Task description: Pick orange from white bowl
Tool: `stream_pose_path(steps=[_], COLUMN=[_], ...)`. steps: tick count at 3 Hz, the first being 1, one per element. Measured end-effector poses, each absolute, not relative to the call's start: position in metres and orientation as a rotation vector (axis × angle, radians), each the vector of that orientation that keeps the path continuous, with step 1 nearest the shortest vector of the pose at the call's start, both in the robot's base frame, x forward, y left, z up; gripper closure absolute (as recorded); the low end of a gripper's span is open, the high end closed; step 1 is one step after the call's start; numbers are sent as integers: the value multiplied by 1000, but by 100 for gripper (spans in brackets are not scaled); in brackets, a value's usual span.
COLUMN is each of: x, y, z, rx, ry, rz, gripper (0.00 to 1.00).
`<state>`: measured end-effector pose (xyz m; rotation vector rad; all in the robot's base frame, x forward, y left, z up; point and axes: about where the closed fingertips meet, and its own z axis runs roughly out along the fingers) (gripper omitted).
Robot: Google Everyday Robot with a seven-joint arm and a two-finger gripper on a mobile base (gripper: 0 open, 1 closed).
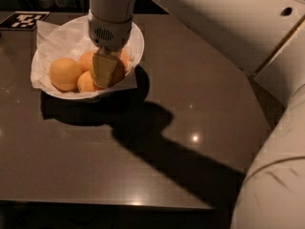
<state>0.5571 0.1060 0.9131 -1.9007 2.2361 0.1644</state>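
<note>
The white bowl [137,41], lined with crinkled white paper, stands at the back left of the dark table. The largest orange [66,74] lies at the bowl's left side. Three smaller oranges lie to its right: one at the front [85,83], one behind [86,59], and one at the right [120,68]. My gripper [105,72] reaches straight down into the bowl among the smaller oranges, right of the largest orange and apart from it. It partly hides the right-hand oranges.
A black-and-white marker tag [24,19] lies at the table's back left corner. My white arm [214,27] crosses the upper right and fills the right edge. The table [190,104] ends at its front edge near the bottom.
</note>
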Motion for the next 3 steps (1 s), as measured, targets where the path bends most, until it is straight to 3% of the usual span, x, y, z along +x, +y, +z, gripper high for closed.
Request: stream_pose_path(steps=[1, 3], x=[540, 489], y=[103, 101], z=[941, 1009], rx=[-1908, -1958], ry=[2122, 1837], rz=[150, 164], gripper=[100, 100])
